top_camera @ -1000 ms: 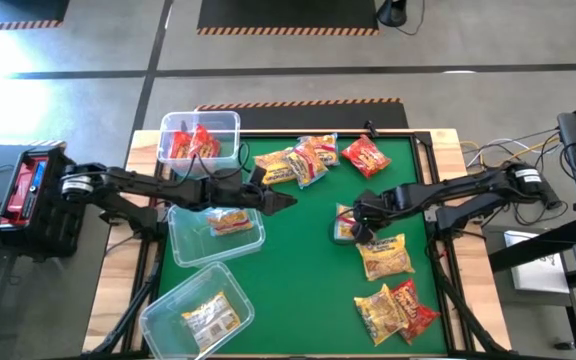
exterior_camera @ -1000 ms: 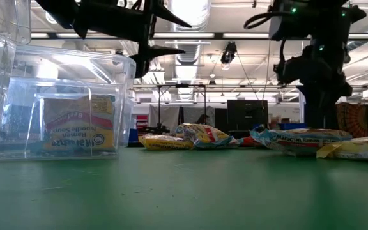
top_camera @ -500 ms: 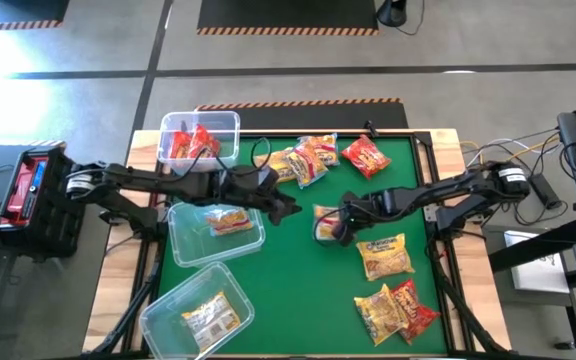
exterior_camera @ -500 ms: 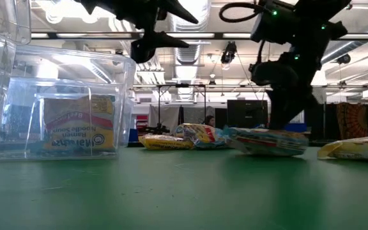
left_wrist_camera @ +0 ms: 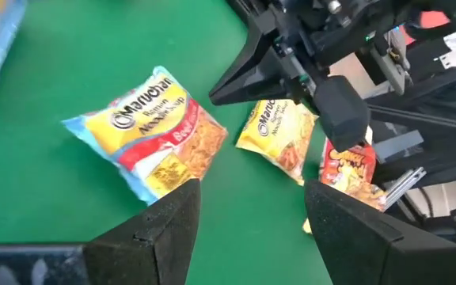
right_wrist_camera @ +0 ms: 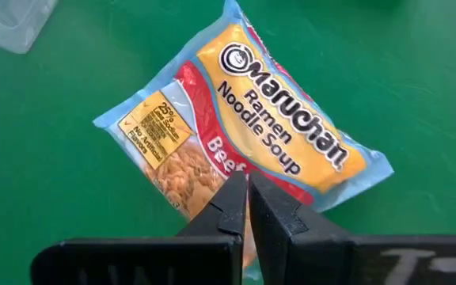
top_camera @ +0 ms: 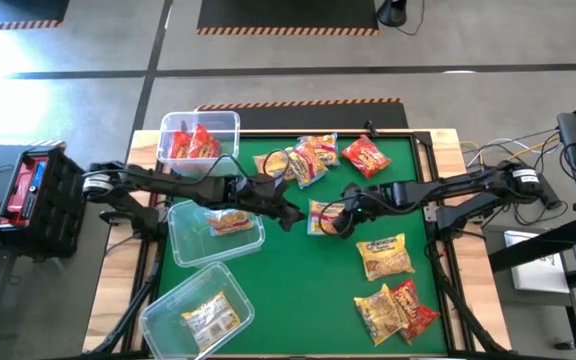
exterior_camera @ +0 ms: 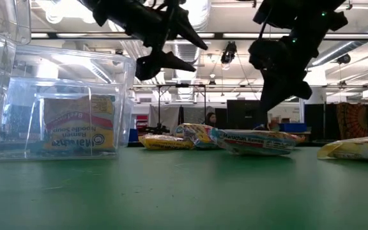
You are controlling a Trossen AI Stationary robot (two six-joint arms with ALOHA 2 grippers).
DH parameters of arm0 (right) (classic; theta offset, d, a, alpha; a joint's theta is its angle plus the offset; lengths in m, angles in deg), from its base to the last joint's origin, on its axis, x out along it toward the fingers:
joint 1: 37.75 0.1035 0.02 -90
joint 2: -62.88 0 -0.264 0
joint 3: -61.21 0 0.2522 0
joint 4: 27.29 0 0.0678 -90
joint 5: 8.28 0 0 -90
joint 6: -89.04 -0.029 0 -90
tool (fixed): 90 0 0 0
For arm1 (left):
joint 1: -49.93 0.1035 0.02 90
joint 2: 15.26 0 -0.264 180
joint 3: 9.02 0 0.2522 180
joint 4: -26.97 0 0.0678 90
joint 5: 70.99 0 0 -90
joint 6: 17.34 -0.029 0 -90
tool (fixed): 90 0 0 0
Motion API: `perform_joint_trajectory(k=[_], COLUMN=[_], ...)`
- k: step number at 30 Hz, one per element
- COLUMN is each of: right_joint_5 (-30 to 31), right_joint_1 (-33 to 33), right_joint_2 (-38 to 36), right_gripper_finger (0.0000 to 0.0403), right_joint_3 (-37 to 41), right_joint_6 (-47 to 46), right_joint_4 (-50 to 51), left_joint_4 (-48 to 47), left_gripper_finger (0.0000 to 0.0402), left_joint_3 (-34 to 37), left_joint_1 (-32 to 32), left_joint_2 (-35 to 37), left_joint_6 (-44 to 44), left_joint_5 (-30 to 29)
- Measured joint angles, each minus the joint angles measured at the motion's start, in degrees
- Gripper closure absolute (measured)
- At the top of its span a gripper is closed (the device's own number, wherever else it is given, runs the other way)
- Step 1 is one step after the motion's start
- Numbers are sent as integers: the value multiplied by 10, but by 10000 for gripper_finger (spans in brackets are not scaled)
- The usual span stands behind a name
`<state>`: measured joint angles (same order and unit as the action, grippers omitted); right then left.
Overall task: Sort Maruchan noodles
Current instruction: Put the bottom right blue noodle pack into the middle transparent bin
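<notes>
An orange-and-blue Maruchan packet (top_camera: 320, 216) sits low at the middle of the green table (top_camera: 298, 290), label up. My right gripper (top_camera: 345, 214) comes at it from the table's right and is shut above it, holding nothing. My left gripper (top_camera: 290, 212) hovers open just left of the packet, above the table; its fingers point at the packet (left_wrist_camera: 149, 131) and touch nothing. In the low view the packet (exterior_camera: 254, 142) lies about level at table height. It rests on the table. My right gripper has its fingertips (right_wrist_camera: 236, 207) closed in the air above the packet. The fingers slant down from the right and hover above the packet. They do not touch it.
Three clear bins stand at the left: a far one (top_camera: 173, 128) with red packets, a middle one (top_camera: 183, 245) with an orange packet, a near one (top_camera: 163, 318) with a yellow packet. Loose packets lie at the far edge (top_camera: 303, 160), (top_camera: 366, 155) and near right (top_camera: 385, 255), (top_camera: 396, 310).
My right gripper has gone toward the table's left edge and tipped closer to level, staying shut. The orange-and-blue packet came out from under that arm and moved left with it. My left gripper has gone toward the packet, tipping downward and rolling a little, still open.
</notes>
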<state>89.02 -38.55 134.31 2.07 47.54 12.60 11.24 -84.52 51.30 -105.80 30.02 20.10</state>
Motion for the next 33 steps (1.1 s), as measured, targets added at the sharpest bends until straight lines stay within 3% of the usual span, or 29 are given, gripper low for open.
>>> perform_joint_trajectory(k=[7, 14, 22, 28, 33], right_joint_5=[0, 2, 3, 2, 3], right_joint_1=[0, 0, 0, 0, 0], right_joint_2=[6, 16, 15, 15, 14], right_gripper_finger=[394, 394, 394, 394, 394], right_joint_3=[7, 19, 62, 96, 105], right_joint_6=[15, 34, 51, 51, 51], right_joint_4=[13, 35, 28, -23, -68], left_joint_4=[0, -22, -29, 66, 82], left_gripper_finger=[192, 192, 192, 192, 192], left_joint_3=[-73, -130, -68, -10, 1], left_joint_1=[-11, -18, -17, -14, -6], left_joint_2=[-78, -155, -162, -172, -189], left_joint_6=[17, 36, 134, 226, 263], left_joint_5=[58, 72, 22, -26, -65])
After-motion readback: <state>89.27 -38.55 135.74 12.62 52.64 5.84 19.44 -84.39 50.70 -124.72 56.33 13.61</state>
